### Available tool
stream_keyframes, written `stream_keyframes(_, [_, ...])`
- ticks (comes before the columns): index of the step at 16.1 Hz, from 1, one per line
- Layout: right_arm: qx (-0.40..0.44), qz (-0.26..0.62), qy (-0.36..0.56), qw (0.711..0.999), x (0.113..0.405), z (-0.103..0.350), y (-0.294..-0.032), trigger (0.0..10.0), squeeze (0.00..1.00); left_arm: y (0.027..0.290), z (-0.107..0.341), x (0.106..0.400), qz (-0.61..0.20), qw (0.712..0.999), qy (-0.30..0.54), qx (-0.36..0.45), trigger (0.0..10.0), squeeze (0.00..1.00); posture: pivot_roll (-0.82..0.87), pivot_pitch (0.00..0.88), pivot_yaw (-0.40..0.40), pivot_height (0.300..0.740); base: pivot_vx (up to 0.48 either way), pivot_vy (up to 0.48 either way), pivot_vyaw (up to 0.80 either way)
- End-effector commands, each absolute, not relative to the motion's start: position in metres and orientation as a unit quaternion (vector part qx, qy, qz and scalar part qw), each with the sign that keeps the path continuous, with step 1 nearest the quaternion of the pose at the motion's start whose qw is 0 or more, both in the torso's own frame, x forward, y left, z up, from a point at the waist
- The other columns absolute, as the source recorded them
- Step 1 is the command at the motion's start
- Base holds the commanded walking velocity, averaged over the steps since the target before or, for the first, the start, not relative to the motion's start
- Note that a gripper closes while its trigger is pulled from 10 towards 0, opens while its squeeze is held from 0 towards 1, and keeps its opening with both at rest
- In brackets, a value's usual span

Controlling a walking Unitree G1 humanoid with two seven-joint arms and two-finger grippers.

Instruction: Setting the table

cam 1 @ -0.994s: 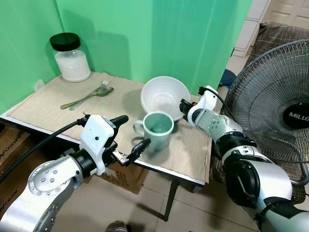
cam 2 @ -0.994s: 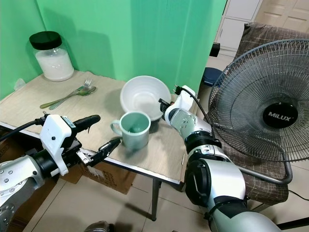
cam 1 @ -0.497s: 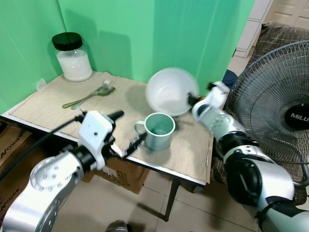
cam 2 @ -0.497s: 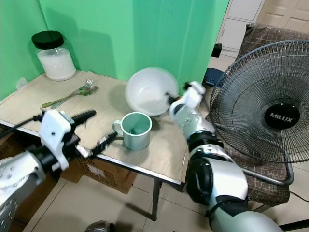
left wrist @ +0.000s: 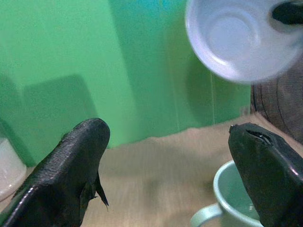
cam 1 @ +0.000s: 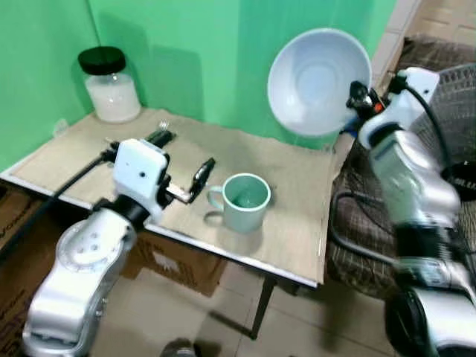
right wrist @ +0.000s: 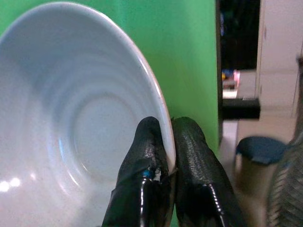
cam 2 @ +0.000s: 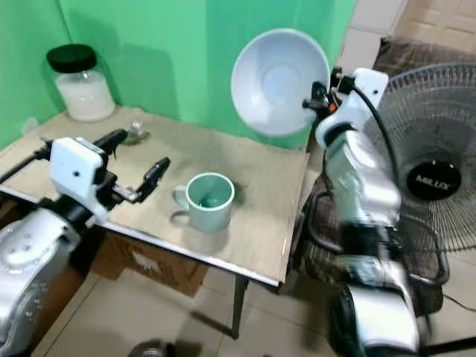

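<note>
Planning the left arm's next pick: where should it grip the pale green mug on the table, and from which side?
Grip the pale green mug by its rim and wall, one finger inside, coming from above. It stands upright with its mouth open upward, and looks empty. Its handle points toward the open left gripper, which hovers beside it, but the loop looks tight for those long fingers. The right gripper holds the white bowl aloft.

left arm (cam 1: 78,279): silver, rounded shells; a disc at the joint ringed with small screws
left wrist (cam 1: 140,172): white boxy housing with a small dark dot on its face; black cable running off at 9 o'clock
left fingers (left wrist: 71,165): two, long, black, rough matte skin, blunt tips
right arm (cam 1: 416,186): silver segments, blurred; black collars between them
right wrist (cam 1: 405,89): white housing; black cable looping out at 3 o'clock
right fingers (right wrist: 149,156): two, black, pebbled; scuffed pale patch on one
</note>
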State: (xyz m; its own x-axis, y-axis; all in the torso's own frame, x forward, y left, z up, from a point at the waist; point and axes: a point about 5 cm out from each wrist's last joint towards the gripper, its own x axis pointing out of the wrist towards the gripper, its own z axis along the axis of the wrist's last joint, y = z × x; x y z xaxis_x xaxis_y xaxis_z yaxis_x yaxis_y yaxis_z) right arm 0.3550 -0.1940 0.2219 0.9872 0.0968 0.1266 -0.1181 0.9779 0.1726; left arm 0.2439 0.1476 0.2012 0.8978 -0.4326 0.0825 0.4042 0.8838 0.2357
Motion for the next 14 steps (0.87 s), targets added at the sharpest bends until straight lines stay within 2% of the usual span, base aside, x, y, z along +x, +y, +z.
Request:
stream_keyframes(1, [0.045,0.046,-0.105,0.992,0.332,0.239,-0.198,10.0,0.00,0.140,0.196,0.241,-0.205,0.972,-0.047,0.104,10.0,0.00,0.09,0.000,-0.060,0.740,0.000,0.000,0.00])
stream_keyframes(3, [0.035,0.030,-0.094,0.995,0.313,0.236,-0.198,10.0,0.00,0.138,0.197,0.239,-0.179,0.978,-0.054,0.094,10.0,0.00,0.07,0.000,-0.052,0.740,0.000,0.000,0.00])
stream_keyframes(5, [0.022,-0.016,-0.099,0.995,0.284,0.227,-0.197,10.0,0.00,0.127,0.199,0.238,-0.134,0.986,-0.074,0.064,10.0,0.00,0.05,0.000,-0.041,0.740,0.000,0.000,-0.80])
stream_keyframes(6, [0.025,-0.029,-0.096,0.995,0.275,0.225,-0.197,10.0,0.00,0.120,0.202,0.237,-0.138,0.986,-0.082,0.053,10.0,0.00,0.04,0.000,-0.036,0.740,0.000,0.000,-0.80])
stream_keyframes(9, [0.001,-0.005,-0.087,0.996,0.261,0.223,-0.187,10.0,0.00,0.114,0.196,0.238,-0.156,0.981,-0.082,0.088,10.0,0.00,0.03,0.000,-0.036,0.740,0.000,0.000,-0.80])
stream_keyframes(14, [0.021,-0.010,-0.073,0.997,0.253,0.216,-0.180,10.0,0.00,0.121,0.204,0.244,-0.132,0.984,-0.097,0.076,10.0,0.00,0.03,0.000,-0.018,0.740,0.000,0.000,-0.80])
